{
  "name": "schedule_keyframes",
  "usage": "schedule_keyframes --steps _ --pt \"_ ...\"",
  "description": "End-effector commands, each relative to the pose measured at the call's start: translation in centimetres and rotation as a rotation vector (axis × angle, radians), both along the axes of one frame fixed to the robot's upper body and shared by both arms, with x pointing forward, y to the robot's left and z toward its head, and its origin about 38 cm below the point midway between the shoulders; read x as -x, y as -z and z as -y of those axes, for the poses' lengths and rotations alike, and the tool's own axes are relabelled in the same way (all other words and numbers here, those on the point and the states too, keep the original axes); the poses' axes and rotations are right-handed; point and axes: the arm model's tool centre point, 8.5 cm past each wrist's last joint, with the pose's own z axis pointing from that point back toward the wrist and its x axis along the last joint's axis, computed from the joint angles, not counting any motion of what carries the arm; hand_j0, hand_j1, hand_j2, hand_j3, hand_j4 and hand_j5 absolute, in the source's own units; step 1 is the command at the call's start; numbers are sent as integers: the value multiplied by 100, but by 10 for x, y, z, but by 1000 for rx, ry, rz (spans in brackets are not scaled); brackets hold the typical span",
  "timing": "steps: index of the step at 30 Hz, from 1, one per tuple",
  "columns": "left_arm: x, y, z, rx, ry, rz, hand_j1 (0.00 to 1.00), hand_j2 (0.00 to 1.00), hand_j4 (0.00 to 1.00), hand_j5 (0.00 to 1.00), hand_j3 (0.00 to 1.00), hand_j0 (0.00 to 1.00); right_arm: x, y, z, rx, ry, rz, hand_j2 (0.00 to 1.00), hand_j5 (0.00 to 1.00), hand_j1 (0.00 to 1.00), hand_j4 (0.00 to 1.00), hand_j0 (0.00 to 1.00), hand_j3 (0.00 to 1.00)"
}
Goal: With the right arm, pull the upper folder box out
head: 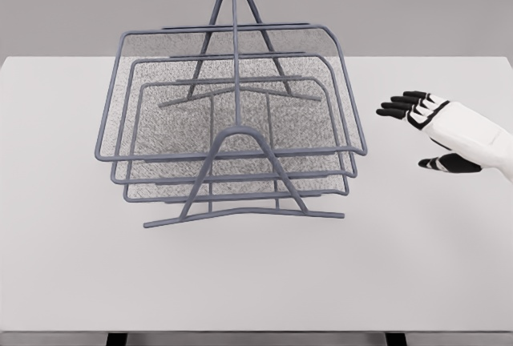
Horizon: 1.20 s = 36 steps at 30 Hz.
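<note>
Here my right hand (433, 134) hovers over the white table (256, 274), out at the right side of the view, with its white forearm running off the right edge. The black fingers (401, 106) are stretched out and slightly spread, pointing left toward the rack, and the thumb (449, 164) sticks out below them, apart from the rest. I am holding nothing; the hand is relaxed and unclenched.

The grey wire folder rack (236, 114) stands in the middle of the table, a little left of center. It has three mesh trays stacked in tiers, each framed by a rounded wire rim, carried between two A-shaped end supports whose feet rest on the tabletop. The upper folder box (232, 38) is the topmost and widest tray, its rim spreading out over the two below it, and it sits lined up in the rack with the others. Its right rim lies near my fingertips, but a clear gap of bare table separates us. I am not touching any part of the rack.
</note>
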Motion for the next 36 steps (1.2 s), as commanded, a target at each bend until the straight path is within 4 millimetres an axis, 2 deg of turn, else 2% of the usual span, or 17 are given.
schedule_keyframes --steps 1,2,3,4,5,6,8,10,13,17,21,27,31,36 --pt "0 0 0 -1 0 0 100 100 100 100 100 100 0 -5 2 6 0 9 100 100 100 100 100 100" --pt "0 0 0 -1 0 0 100 100 100 100 100 100 -12 -36 4 3 0 98 100 100 100 100 100 100" --pt "0 0 0 0 0 0 100 100 100 100 100 100 -16 -49 8 -50 19 167 100 100 100 100 100 100" --pt "0 0 0 0 0 0 100 100 100 100 100 100 -20 -67 10 -31 17 212 100 100 100 100 100 100" --pt "0 0 0 0 0 0 100 100 100 100 100 100 -22 -71 9 -31 14 223 100 100 100 100 100 100" --pt "0 0 0 0 0 0 100 100 100 100 100 100 -22 -64 1 -32 -7 206 100 100 100 100 100 100" --pt "0 0 0 0 0 0 100 100 100 100 100 100 -31 -67 -21 10 -60 229 100 100 100 100 100 100" --pt "0 0 0 0 0 0 100 100 100 100 100 100 -39 -61 -53 19 -133 231 100 100 100 100 100 100" --pt "0 0 0 -1 0 0 100 100 100 100 100 100 -39 -43 -75 53 -191 204 100 100 100 100 100 100" --pt "0 0 0 0 0 0 100 100 100 100 100 100 -39 -37 -90 70 -242 185 100 100 100 100 100 100" --pt "0 0 0 0 0 0 100 100 100 100 100 100 -37 -29 -95 78 -258 164 100 100 100 100 100 100" --pt "0 0 0 0 0 0 100 100 100 100 100 100 -31 -8 -99 92 -277 107 100 100 100 100 100 100" --pt "0 0 0 -1 0 0 100 100 100 100 100 100 -32 -3 -85 114 -249 87 100 100 100 100 100 100" --pt "0 0 0 0 0 0 100 100 100 100 100 100 -32 -7 -62 167 -211 80 100 100 100 100 100 100"
